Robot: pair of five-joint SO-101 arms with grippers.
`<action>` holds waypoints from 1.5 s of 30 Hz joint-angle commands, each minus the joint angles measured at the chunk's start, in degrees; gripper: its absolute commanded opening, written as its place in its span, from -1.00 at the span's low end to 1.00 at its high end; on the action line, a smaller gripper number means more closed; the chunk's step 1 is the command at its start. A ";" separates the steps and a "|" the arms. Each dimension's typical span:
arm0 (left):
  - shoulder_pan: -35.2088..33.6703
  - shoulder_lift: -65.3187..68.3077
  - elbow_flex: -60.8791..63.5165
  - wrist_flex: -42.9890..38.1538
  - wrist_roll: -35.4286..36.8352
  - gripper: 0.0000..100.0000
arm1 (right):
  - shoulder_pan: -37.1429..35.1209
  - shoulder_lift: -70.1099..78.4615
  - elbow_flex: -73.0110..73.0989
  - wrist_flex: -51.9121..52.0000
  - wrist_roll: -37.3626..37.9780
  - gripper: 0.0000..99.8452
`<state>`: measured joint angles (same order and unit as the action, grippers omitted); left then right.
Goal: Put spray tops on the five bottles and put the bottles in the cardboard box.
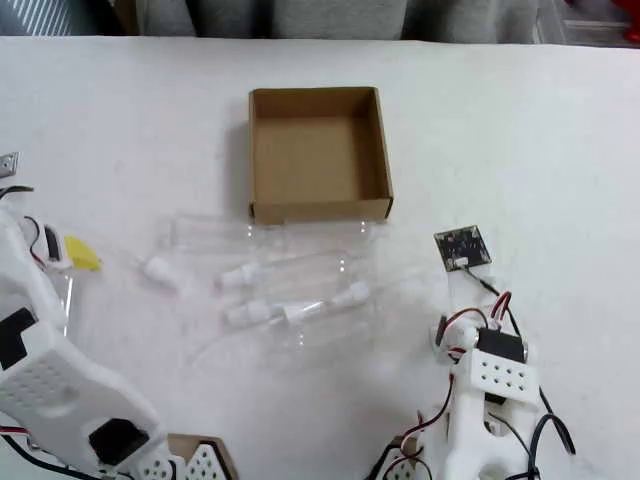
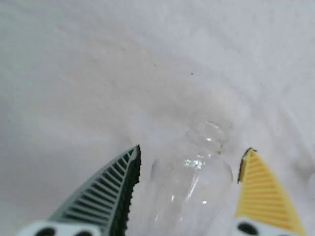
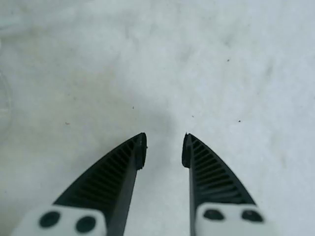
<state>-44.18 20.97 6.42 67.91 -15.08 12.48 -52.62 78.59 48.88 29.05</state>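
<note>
The open cardboard box [image 1: 318, 150] sits at mid-table with nothing in it. Just in front of it lie several clear bottles [image 1: 310, 270] on their sides, some with white spray tops [image 1: 240, 277] at their necks; one loose top [image 1: 160, 270] lies to their left. At the table's left edge my left gripper [image 2: 191, 157] is open, its grey and yellow fingers [image 1: 82, 252] on either side of a clear bottle [image 2: 197, 177] whose open neck points away. Low on the right, my right gripper [image 3: 164, 147] hovers over bare table, slightly open and holding nothing.
A small circuit board [image 1: 463, 248] on a wire lies right of the bottles, near the right arm [image 1: 495, 385]. The white tabletop [image 1: 520, 130] has free room on both sides of the box. A clear bottle edge [image 3: 3, 98] shows in the right wrist view.
</note>
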 commanded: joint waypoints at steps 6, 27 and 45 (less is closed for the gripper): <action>0.66 -1.80 -0.88 0.62 -11.87 -0.34 | -0.66 -0.48 -0.53 -0.84 0.62 -0.79; 3.82 -1.45 9.67 -9.58 -19.16 -0.55 | -0.57 -0.48 -0.53 -0.84 0.62 -0.79; 4.09 -25.19 12.48 -2.37 -7.91 -0.70 | -0.57 -0.48 -0.53 -0.84 0.62 -0.79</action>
<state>-40.31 8.04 19.08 61.41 -30.55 12.48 -52.62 78.59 48.88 29.05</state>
